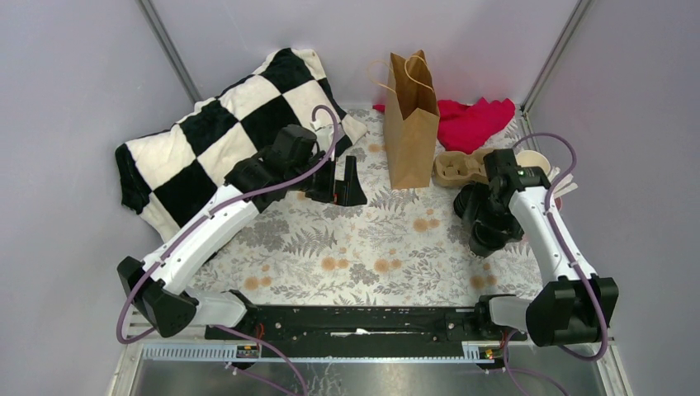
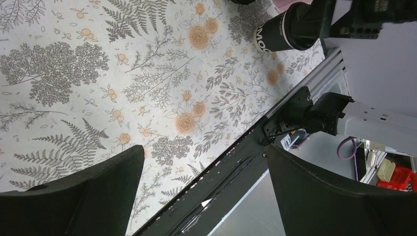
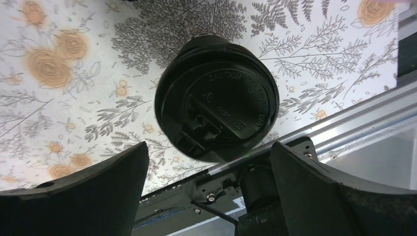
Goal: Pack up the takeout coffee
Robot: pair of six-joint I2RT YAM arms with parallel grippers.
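The coffee cup (image 2: 276,33) is probably light paper under a snap-on plastic lid (image 3: 216,98). I would expect thin walls that dent under a hard squeeze and a smooth, rather slippery side. If it is filled, the liquid could slosh or leak at the sip hole when tipped. The safest hold, I judge, is across the body just below the lid rim, where the wall is stiffest. Pressure should be moderate and the cup kept upright, since pinching the lid alone risks popping it off.

The cup is black all over, with white lettering on its side. The round domed lid carries raised caution text and a sip-hole recess. It appears to stand on the floral worktop (image 3: 74,98) on the right side, near the near edge, directly under the right tool (image 3: 207,147). That tool's fingers are spread wide to either side of the lid and grip nothing. I cannot tell whether one of them brushes the rim.

The left tool (image 2: 204,150) hangs over bare worktop, its fingers likewise wide apart and empty. The brown paper bag (image 1: 411,124) stands upright at the far side, well apart from the cup.
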